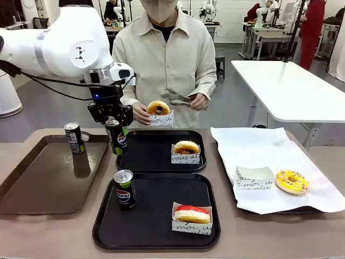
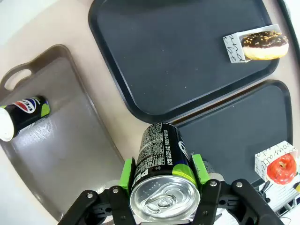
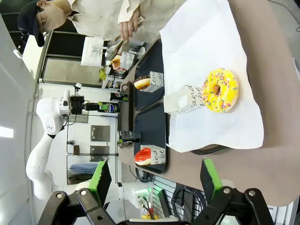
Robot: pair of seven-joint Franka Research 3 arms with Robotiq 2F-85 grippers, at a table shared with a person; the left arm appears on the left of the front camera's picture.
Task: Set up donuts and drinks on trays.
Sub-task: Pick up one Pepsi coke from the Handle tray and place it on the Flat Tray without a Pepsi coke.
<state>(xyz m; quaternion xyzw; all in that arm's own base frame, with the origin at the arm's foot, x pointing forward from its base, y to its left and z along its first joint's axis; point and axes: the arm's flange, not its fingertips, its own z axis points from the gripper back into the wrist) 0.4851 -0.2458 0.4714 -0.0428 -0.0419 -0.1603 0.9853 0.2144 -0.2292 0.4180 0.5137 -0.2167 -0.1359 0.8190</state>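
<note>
Tan tabletop (image 1: 226,243) carries two black trays, far tray (image 1: 141,162) and near tray (image 1: 156,216), edges just apart. Left gripper (image 1: 115,125) clamps an upright Pepsi can (image 1: 117,139) at the far tray's left rim, logo toward the front camera, with bare tray floor beside it. Right gripper (image 3: 154,176) stands wide, empty. Script on the near white box (image 1: 191,226) reads "moi".

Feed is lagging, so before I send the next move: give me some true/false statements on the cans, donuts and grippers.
1. The left gripper is shut on a Pepsi can. True.
2. The near black tray has no can. False: another can stands on it, along with a red-iced donut in its box.
3. The yellow-sprinkled donut lies unboxed on white paper. True.
4. The right gripper grips a box. False: it is open and empty.
5. The brown tray is bare. False: a third can stands on it.
</note>
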